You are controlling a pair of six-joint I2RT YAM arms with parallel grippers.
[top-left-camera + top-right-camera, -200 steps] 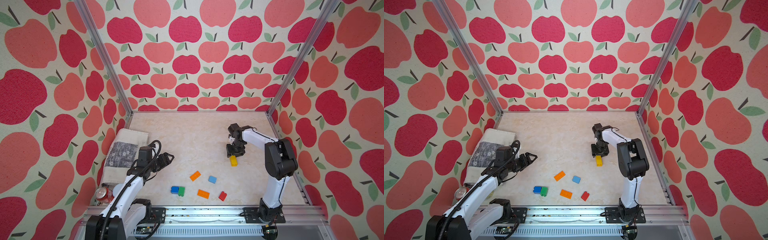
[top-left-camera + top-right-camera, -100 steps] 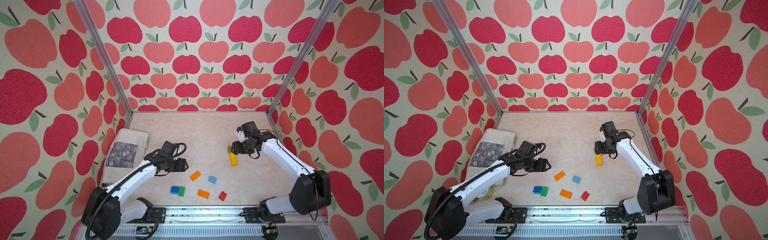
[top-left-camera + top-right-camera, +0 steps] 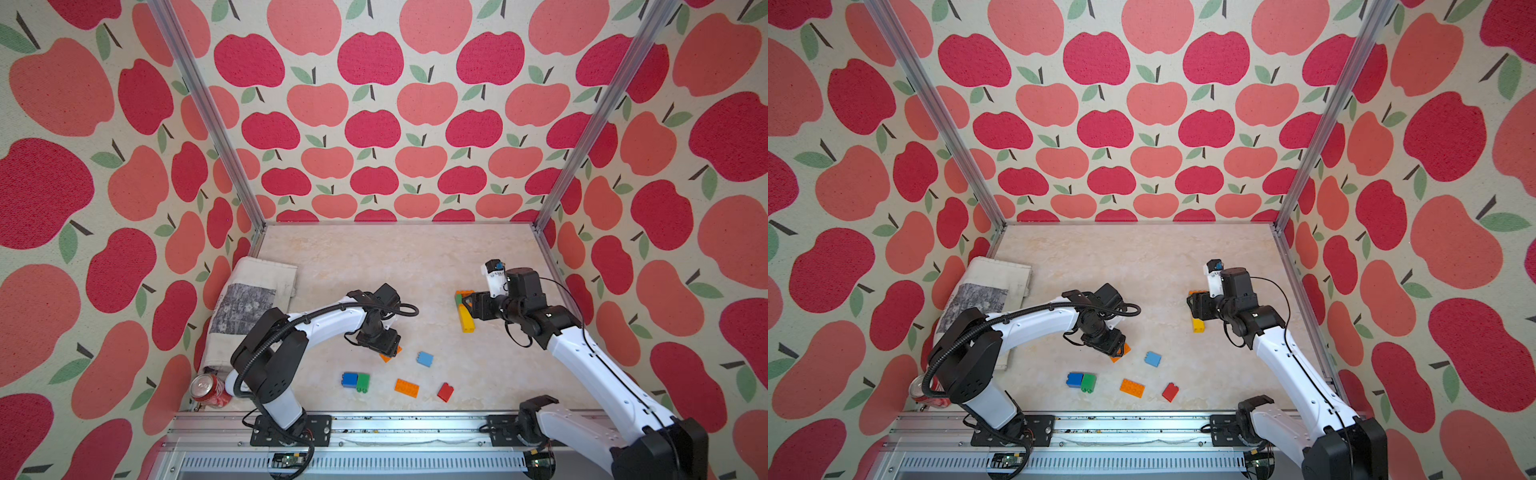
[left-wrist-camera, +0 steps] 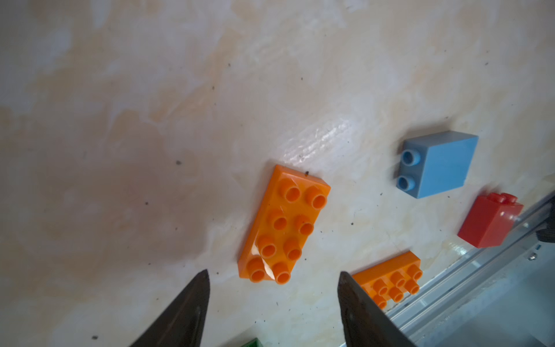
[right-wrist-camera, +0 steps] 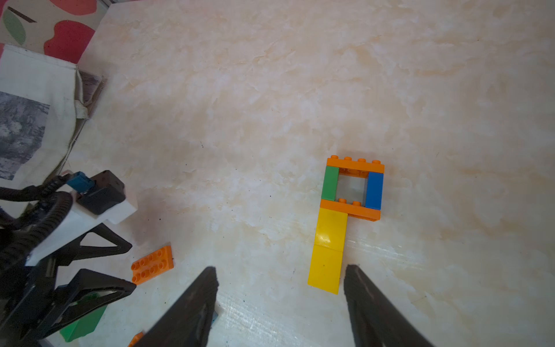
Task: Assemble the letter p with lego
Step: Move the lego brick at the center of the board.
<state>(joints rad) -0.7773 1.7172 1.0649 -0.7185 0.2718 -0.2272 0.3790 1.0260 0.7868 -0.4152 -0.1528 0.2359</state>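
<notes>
well nearer than the p-shaped lego figure (image 5: 330, 228) lie a red plastic brick (image 3: 445, 392) and a joined blue-green brick pair (image 3: 356, 380). closer to it, the left gripper (image 4: 273, 272), jaws wide and empty, half hides a flat orange studded plate (image 3: 392, 356) in both top views. the right gripper (image 5: 279, 267), spread and holding nothing, covers most of the figure's loop there.

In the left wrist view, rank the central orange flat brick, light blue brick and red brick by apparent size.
1. orange flat brick, clearly largest.
2. light blue brick next.
3. red brick smallest, and clearly so; it may lie farther from the camera, so those two could really match.
</notes>
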